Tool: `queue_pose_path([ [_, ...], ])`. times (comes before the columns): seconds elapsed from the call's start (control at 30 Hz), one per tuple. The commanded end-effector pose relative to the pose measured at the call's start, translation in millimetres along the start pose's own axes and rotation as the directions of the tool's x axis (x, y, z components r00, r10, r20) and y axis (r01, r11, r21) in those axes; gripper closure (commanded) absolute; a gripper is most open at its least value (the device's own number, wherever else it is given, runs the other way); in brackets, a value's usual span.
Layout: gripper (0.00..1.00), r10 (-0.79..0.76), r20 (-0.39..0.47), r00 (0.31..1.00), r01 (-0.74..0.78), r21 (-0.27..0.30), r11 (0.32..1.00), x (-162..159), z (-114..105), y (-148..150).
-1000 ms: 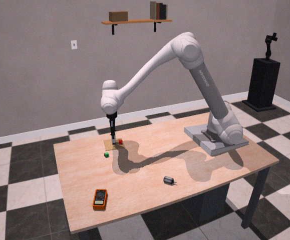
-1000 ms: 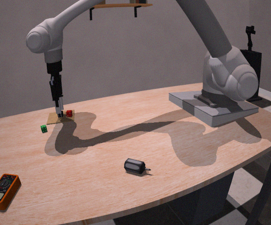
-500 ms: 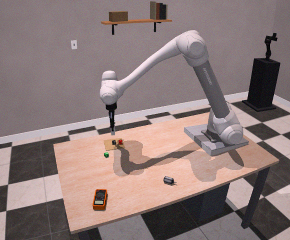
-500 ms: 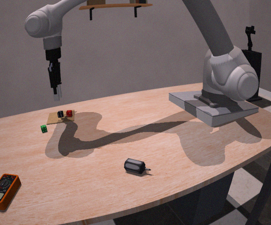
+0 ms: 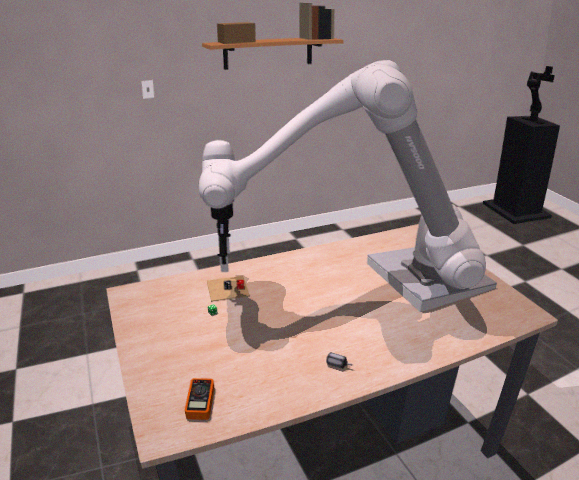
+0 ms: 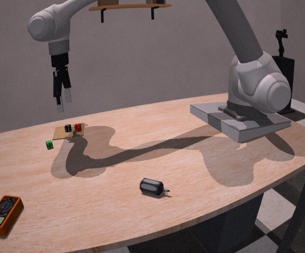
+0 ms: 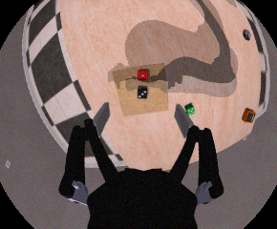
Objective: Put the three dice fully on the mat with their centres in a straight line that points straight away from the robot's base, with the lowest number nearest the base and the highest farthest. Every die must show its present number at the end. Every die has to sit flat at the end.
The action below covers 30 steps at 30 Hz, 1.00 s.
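The gripper (image 6: 62, 101) hangs well above the tan mat (image 6: 60, 133) with its fingers spread wide and nothing between them. On the mat the black die (image 6: 68, 127) and the red die (image 6: 77, 127) sit just beside each other, the red one nearer the robot's base plate (image 6: 209, 115). The green die (image 6: 49, 144) lies on the bare wooden table (image 6: 119, 217), just off the mat's corner; farther off lie an orange multimeter (image 6: 2, 215) and a small dark motor (image 6: 151, 186).

walls: plain grey w/ white light switch plate (image 5: 147, 88) | floor: black & white checkered tiles (image 5: 46, 372), white baseboard (image 5: 124, 254) | furniture: light wooden table w/ dark legs (image 5: 382, 341); orange wall shelf on black brackets (image 5: 271, 43) w/ brown box (image 5: 235, 32) & books (image 5: 316, 21); black pedestal (image 5: 524, 167) in corner | light: hard shadows on tabletop
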<state>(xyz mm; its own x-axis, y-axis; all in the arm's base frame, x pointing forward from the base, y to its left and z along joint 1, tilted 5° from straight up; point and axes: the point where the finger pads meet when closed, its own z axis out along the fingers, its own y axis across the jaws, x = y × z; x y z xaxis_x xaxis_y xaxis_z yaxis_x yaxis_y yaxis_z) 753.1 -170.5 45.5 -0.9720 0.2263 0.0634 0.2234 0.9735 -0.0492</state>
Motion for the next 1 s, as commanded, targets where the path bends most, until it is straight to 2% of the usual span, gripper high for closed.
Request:
queue_pose_path([
  [0.0, 0.0, 0.0, 0.002, 1.0, 0.0, 0.0, 1.0, -0.4, -1.1, 0.1],
  [0.3, 0.0, -0.006, 0.002, 1.0, 0.006, 0.0, 1.0, -1.1, -1.0, 1.7],
  [0.33, 0.0, -0.04, 0.002, 0.999, 0.04, 0.0, 0.999, -5.0, -0.4, 10.7],
  [0.4, 0.0, -0.189, 0.002, 0.982, 0.189, 0.0, 0.982, -20.5, 2.4, 51.9],
  [0.43, 0.0, -0.205, 0.002, 0.979, 0.205, 0.0, 0.979, -22.0, 2.8, 56.6],
  [0.5, 0.0, -0.308, 0.002, 0.951, 0.308, 0.0, 0.951, -31.4, 5.1, 87.1],
  [0.6, 0.0, -0.309, 0.002, 0.951, 0.309, 0.0, 0.951, -31.4, 5.2, 87.3],
  [0.67, 0.0, -0.463, 0.002, 0.886, 0.463, 0.0, 0.886, -43.3, 9.4, 136.2],
  [0.77, 0.0, -0.498, 0.002, 0.867, 0.498, 0.0, 0.867, -45.7, 10.4, 148.2],
  [0.8, 0.68, -0.498, 0.002, 0.867, 0.498, 0.0, 0.867, -45.7, 10.4, 148.2],
  [0.97, 0.68, -0.498, 0.002, 0.867, 0.498, 0.0, 0.867, -45.7, 10.4, 148.2],
])
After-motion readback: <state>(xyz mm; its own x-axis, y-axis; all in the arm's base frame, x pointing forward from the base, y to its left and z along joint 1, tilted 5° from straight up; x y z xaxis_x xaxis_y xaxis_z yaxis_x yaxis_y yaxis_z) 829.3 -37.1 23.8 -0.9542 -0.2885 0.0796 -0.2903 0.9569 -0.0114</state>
